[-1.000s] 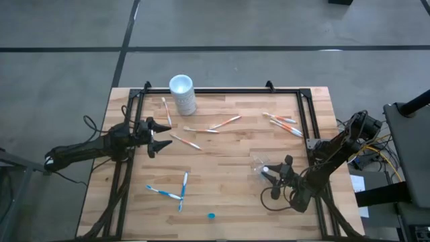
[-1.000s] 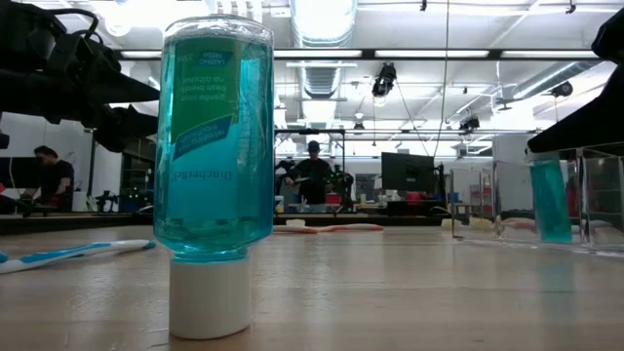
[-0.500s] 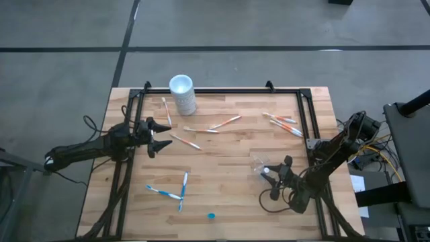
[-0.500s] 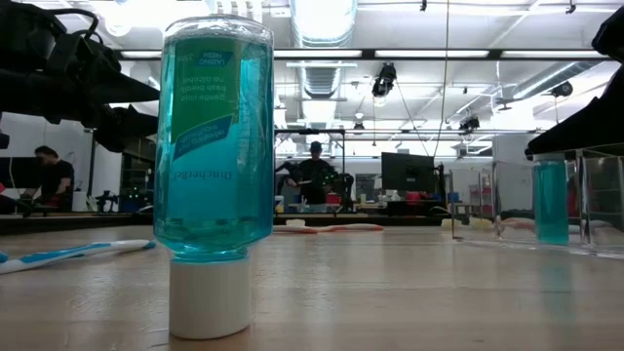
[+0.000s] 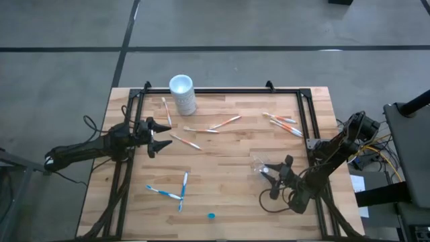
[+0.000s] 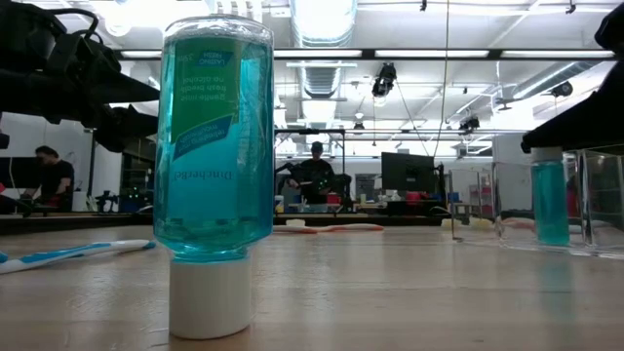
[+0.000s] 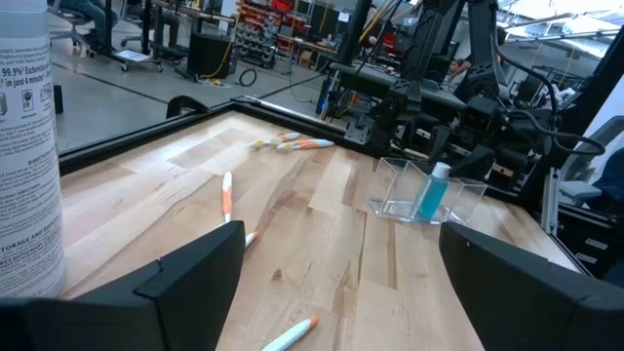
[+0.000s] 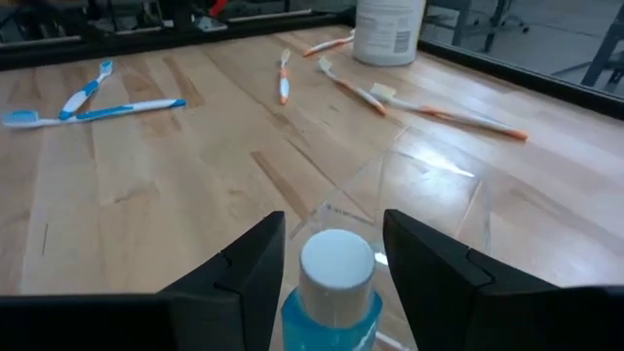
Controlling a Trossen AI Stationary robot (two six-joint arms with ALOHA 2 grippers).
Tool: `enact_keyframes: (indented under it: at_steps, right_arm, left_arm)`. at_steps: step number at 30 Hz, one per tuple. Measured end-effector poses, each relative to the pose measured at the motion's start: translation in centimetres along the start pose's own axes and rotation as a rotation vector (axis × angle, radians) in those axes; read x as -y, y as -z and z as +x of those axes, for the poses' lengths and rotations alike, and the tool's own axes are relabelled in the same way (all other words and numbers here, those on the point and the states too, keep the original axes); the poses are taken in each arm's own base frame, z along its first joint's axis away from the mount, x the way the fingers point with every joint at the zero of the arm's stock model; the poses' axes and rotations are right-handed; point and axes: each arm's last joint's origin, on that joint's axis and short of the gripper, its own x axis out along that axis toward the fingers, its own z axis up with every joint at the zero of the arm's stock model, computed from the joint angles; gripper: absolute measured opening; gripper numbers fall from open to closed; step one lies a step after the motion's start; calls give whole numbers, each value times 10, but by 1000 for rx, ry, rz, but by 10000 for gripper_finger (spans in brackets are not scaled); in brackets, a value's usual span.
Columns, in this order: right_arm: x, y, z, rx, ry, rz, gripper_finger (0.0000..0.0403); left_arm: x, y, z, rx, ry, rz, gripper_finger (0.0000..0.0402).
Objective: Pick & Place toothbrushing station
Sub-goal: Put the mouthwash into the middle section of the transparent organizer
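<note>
Change over the last second, small but telling: right claw (image 5: 274,173) nudged a little further in over the clear cup (image 5: 259,165), and the small blue bottle (image 6: 549,202) inside it gone from a slight lean to standing straight in the low view. Reads as a placing move near its end, bottle settling into the cup rather than being carried. From the right wrist view, claw set either side of the bottle's white cap (image 8: 336,263), just beside it; cannot tell whether gripped or already let go.

Left claw (image 5: 160,139) spread wide with nothing in it, waiting over the left side of the bench (image 5: 228,202), unmoved over that second.

As for the station itself: cup see-through and thin-walled, flat-sided in the left wrist view, standing upright on the right half of the bench close to the right-hand frame rail. Hard to pick out from above, only a faint glint. Its brushes not yet gathered: orange-and-white toothbrushes (image 5: 224,122) scattered across the far half, more of them (image 5: 282,123) left of centre, blue-and-white toothbrushes (image 5: 173,192) crossed near the front left. All lying flat and well apart from the cup. Tall white container (image 5: 183,94) at the far edge, not part of the set. Judged from this: most of the picking still to do.
</note>
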Motion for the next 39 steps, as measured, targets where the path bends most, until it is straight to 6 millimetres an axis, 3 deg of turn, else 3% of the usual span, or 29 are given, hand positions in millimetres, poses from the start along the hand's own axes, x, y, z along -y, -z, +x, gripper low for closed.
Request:
enact_keyframes:
  at_steps: [12, 19, 27, 39]
  right_arm:
    - [1, -10, -3, 65, 12, -3, 157]
    - [3, -29, -8, 150, 32, 13, 151]
    - [4, -82, -24, 196, 22, -50, 155]
    - [11, -189, -58, 222, -90, -163, 142]
  left_arm:
    - [0, 0, 0, 0, 0, 0, 349]
    - [0, 0, 0, 0, 0, 0, 349]
    - [0, 0, 0, 0, 0, 0, 349]
    - [0, 0, 0, 0, 0, 0, 348]
